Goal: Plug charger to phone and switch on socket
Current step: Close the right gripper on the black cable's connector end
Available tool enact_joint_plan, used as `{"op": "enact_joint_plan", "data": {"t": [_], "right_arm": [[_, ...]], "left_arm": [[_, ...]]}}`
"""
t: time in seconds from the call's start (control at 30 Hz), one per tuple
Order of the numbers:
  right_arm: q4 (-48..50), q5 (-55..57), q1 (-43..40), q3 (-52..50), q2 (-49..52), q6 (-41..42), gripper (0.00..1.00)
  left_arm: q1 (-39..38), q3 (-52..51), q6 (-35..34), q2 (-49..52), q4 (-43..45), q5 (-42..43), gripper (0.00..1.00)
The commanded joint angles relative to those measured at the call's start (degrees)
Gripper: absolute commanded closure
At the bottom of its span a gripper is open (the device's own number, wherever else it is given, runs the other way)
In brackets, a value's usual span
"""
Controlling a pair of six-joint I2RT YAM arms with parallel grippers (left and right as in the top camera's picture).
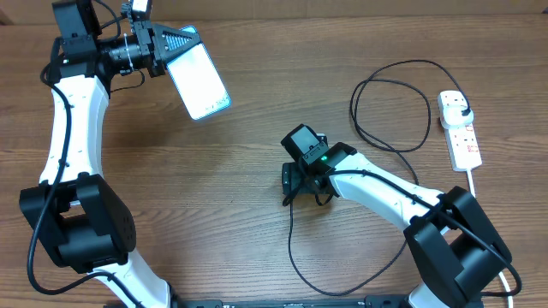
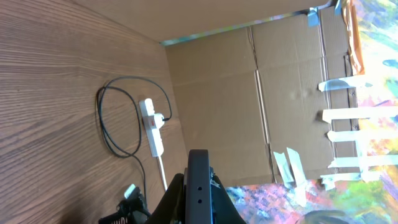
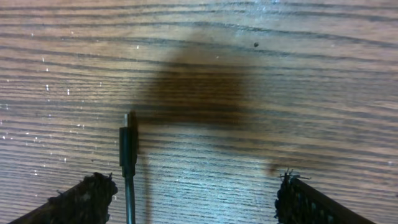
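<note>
- L gripper (image 1: 174, 50) is at the table's (image 1: 214, 248) far-left corner, jaws clamped on one short end of the phone (image 1: 199, 81).
- The phone is lifted off the wood. Its lit screen faces up in the overhead view and its free end angles toward table centre.
- L wrist cam shows the phone edge-on, as a dark slab betw the fingers. A cardboard wall (image 2: 249, 93) rises right at the table's far edge.
- R gripper (image 3: 196, 196) sits low over mid-table, jaws apart. Its fingers (image 3: 81, 199) show at the bottom corners of the wrist view w/ wood grain betw them.
- The charger (image 1: 394, 103): its connector tip lies flat on the wood betw the R fingers, nearer the frame-left one and touching neither.
- From the tip the cable runs back under R gripper, sweeps toward the near table edge, then passes under the R arm.
- Farther right the cable makes one big loop betw R gripper and the socket (image 1: 460, 128). The white plug sits in the socket's far end.
- The socket lies lengthwise close to the table's right edge, well apart from both grippers. Its white cord leaves the near end toward the R arm base.
- Red switch marks are too small to read on/off.
- Room: a wide stretch of bare wood lies betw phone and R gripper. The right side is crowded by loop, strip and cord.
</note>
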Motion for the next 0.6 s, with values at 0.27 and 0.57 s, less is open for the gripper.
{"op": "enact_joint_plan", "data": {"t": [0.27, 0.57], "right_arm": [[-0.39, 0.07, 4.07, 4.52, 0.48, 0.02, 0.14], [-13.03, 0.92, 4.04, 14.36, 5.38, 2.12, 0.14]], "left_arm": [[0.37, 0.31, 1.09, -1.07, 0.20, -0.13, 0.95], [0.37, 0.31, 1.07, -1.07, 0.22, -0.13, 0.96]]}}
